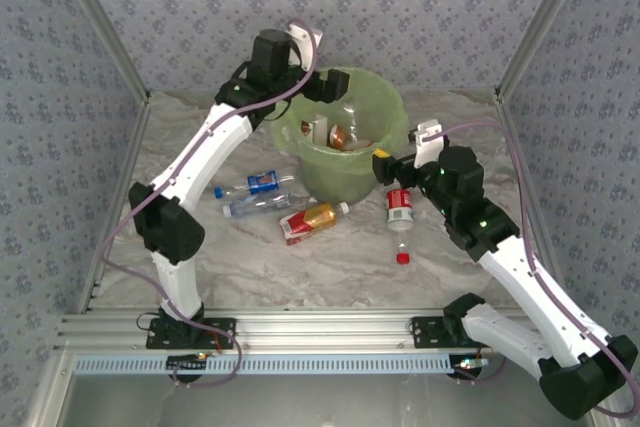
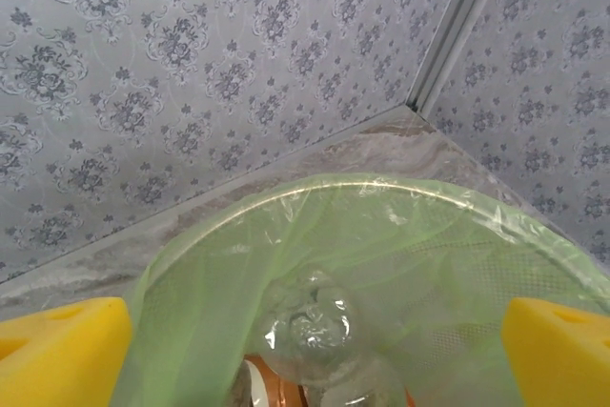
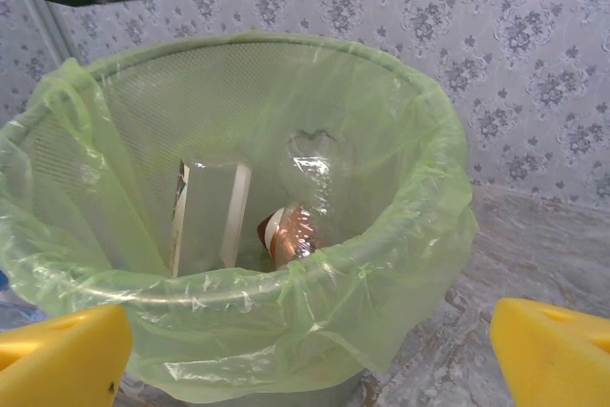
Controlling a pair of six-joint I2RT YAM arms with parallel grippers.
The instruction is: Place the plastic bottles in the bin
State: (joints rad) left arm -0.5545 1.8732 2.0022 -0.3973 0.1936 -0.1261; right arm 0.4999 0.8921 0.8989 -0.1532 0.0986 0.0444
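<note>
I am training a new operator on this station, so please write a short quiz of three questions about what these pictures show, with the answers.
1. True or false: the left claw is closed on a bottle.
2. How many plastic bottles lie on the table outside the bin? A) two B) four C) seven
3. Fill in: the bottle nearest the right claw has a ___ label.
Key: 1. False: it is open above the bin and holds nothing. 2. B. 3. Red.
</note>
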